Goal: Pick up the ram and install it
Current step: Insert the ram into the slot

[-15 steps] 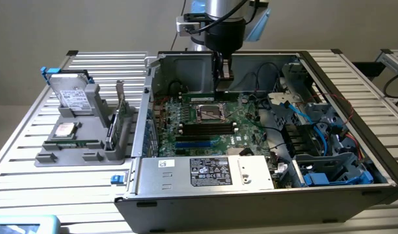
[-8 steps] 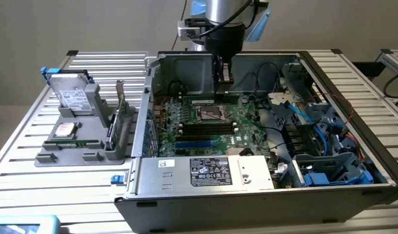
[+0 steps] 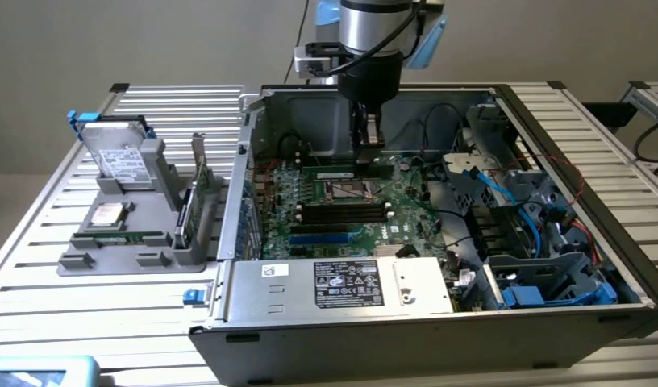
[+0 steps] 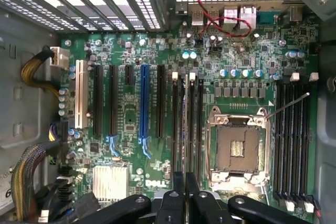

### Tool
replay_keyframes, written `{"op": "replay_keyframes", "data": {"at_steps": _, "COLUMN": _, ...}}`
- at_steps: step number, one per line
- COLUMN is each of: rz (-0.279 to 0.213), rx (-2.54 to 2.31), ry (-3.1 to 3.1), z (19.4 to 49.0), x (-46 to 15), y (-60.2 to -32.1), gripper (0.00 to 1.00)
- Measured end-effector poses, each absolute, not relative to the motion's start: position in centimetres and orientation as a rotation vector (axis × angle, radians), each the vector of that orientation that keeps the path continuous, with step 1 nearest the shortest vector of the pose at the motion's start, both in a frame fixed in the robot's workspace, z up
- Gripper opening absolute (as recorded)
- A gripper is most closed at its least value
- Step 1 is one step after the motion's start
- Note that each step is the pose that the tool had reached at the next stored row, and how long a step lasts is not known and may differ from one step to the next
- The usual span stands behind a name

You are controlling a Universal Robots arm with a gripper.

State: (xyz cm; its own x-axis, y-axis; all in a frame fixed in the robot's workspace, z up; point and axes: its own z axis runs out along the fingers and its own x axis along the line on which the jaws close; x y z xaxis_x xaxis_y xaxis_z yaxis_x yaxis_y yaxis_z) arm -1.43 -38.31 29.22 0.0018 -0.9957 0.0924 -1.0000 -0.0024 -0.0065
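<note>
Arm [image 3: 370, 32] vertical, reaching straight down into the open computer case [image 3: 630, 266], wrist over the far part of the motherboard [image 3: 340, 193]. Gripper [image 3: 368, 141] closed on the ram [image 4: 186, 124], pinching it by its upper edge. Ram upright, seen edge-on from the wrist view as a thin strip. It lines up along a memory slot between two white latches [image 4: 192, 76], just beside the CPU socket [image 4: 237, 148]. Cannot tell whether it is seated or just above the slot.
</note>
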Motion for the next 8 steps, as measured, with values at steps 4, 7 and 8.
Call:
{"op": "replay_keyframes", "data": {"at_steps": 4, "rz": 0.112, "rx": 2.176, "ry": -2.174, "z": 28.60, "x": -1.43, "y": -38.31, "gripper": 0.13}}
{"op": "replay_keyframes", "data": {"at_steps": 7, "rz": 0.118, "rx": 2.172, "ry": -2.173, "z": 28.25, "x": -1.43, "y": -38.37, "gripper": 0.13}}
{"op": "replay_keyframes", "data": {"at_steps": 8, "rz": 0.120, "rx": 2.170, "ry": -2.172, "z": 28.15, "x": -1.43, "y": -38.39, "gripper": 0.13}}
